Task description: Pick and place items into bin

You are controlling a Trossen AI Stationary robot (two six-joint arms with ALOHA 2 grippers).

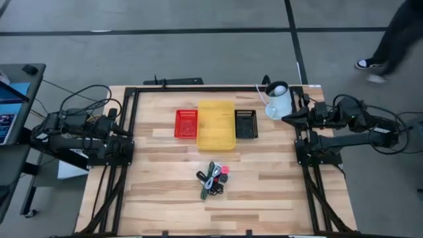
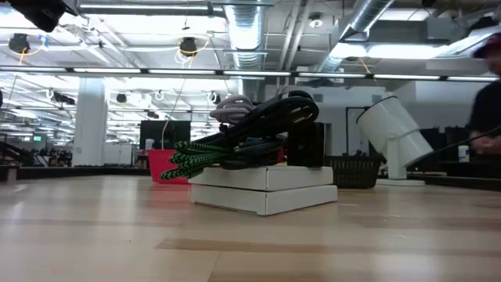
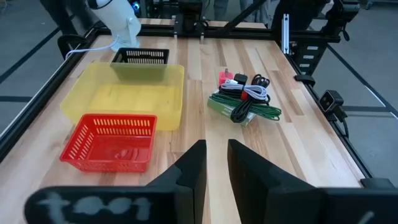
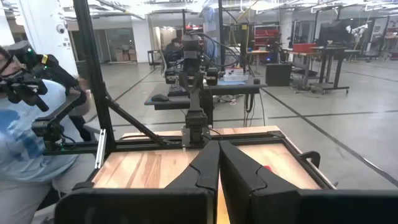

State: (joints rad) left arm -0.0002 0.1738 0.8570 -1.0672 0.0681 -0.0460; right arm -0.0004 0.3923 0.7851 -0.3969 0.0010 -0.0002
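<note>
The items lie in one small pile (image 1: 213, 178) on the wooden table, near its middle and toward the near edge. In the low view a white packet (image 2: 262, 188) sits lowest, flat on the wood. On it lie a green-and-black striped cord (image 2: 196, 157), a dark cable (image 2: 274, 110) and a small black block (image 2: 307, 145). A pink-red piece (image 3: 227, 78) sits at the pile's far side. My left gripper (image 3: 216, 155) waits at the table's left edge, open by a narrow gap. My right gripper (image 4: 219, 162) waits at the right edge, shut. Both are far from the pile.
Three bins stand in a row beyond the pile: a red basket (image 1: 186, 123), a larger yellow tray (image 1: 216, 123) and a black basket (image 1: 245, 123). A white device (image 1: 277, 99) stands at the far right corner. A person (image 1: 396, 33) walks on the floor beyond the table.
</note>
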